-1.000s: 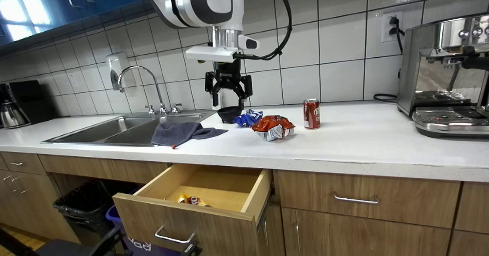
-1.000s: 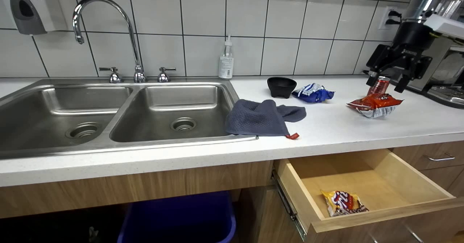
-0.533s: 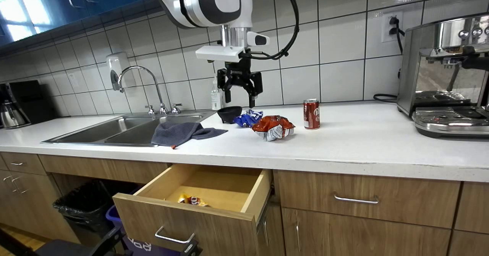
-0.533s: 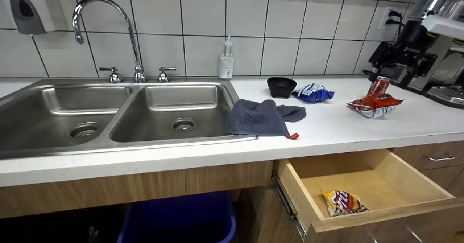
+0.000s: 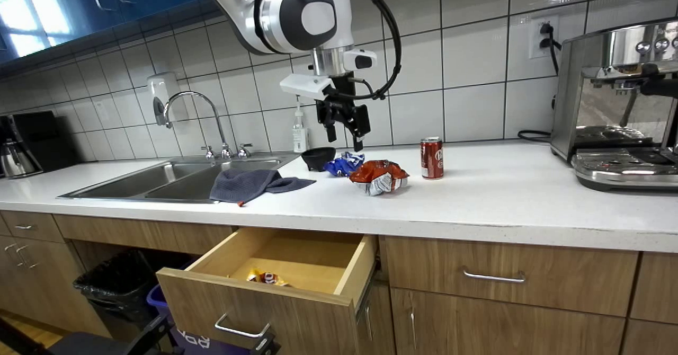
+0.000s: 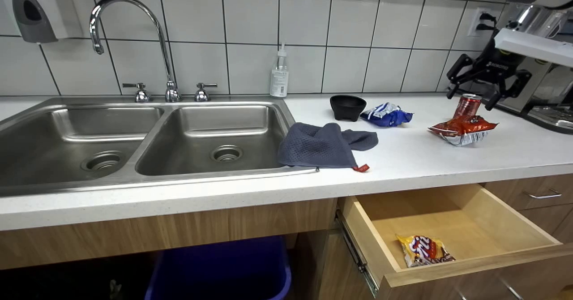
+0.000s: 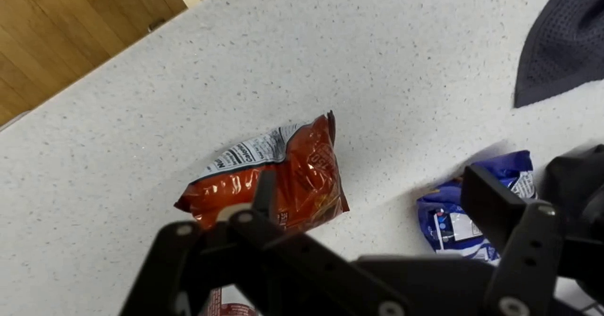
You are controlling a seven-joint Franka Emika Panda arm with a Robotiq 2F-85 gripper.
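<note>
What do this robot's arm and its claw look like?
The arm is white with rounded dark grey panels and a shiny silver collar near its end. Black cables loop beside it. The claw-like gripper is black, with two jointed fingers and small pale lettering.

Beneath glossy blue cupboards [image 5: 78,5] runs a white tiled wall [image 5: 474,53].

bag [image 6: 463,130] before can [image 6: 468,106], packet [image 6: 387,115] beside bowl [image 6: 348,108], pouch [image 6: 424,251] in drawer [image 6: 483,230] (cloth [image 6: 320,147] over sink [image 6: 285,114] edge)

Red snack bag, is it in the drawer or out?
Out: in all three views, the red bag lies on the counter, outside the drawer.
</note>
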